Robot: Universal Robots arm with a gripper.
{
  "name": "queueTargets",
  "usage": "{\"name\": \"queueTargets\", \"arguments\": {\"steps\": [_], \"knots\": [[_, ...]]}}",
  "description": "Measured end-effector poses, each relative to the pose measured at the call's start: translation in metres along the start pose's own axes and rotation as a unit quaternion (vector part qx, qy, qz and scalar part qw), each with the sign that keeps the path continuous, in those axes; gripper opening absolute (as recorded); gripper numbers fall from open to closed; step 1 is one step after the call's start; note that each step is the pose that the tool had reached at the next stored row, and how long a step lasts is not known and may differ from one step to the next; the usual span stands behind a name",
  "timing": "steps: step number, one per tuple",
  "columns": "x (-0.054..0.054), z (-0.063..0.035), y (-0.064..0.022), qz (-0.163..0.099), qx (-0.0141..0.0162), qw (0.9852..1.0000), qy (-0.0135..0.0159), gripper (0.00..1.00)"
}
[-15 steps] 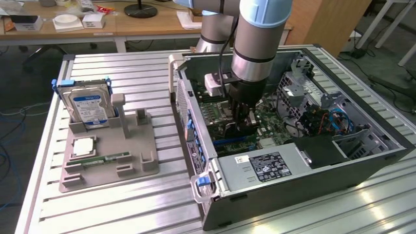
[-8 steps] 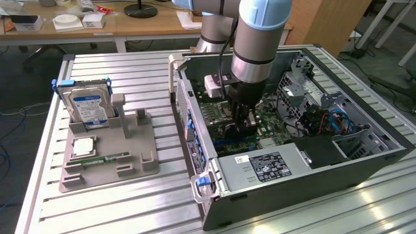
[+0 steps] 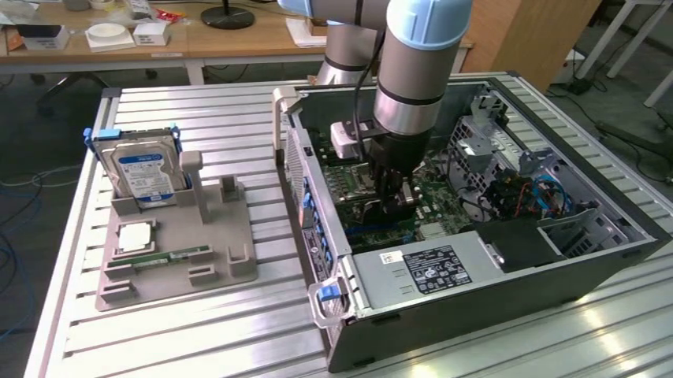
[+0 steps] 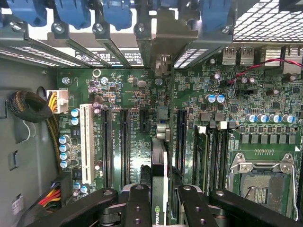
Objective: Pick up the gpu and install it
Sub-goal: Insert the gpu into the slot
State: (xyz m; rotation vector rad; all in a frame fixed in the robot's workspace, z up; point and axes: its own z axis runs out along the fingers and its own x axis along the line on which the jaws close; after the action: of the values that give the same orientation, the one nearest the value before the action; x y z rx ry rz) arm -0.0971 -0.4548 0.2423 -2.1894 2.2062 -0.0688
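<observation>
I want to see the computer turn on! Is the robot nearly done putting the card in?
Nearly. Done: the gpu is off the grey tray and inside the computer case. In hand: the tool grips it edge-on over the motherboard slots. Left: letting go; whether it is fully seated cannot be told.

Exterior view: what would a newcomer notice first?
The robot arm reaches down into the open computer case at the exterior view's right. Its fingers hold the gpu edge-on over the green motherboard. A blue-labelled hard drive stands in a grey holder at the exterior view's left.
</observation>
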Motion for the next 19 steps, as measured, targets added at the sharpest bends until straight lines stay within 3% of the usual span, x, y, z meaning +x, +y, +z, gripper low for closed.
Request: {"name": "queueTargets", "arguments": {"steps": [19], "knots": [[0.0000, 0.0021, 0.0001, 0.000, 0.0000, 1.0000, 0.0000, 0.26]]}}
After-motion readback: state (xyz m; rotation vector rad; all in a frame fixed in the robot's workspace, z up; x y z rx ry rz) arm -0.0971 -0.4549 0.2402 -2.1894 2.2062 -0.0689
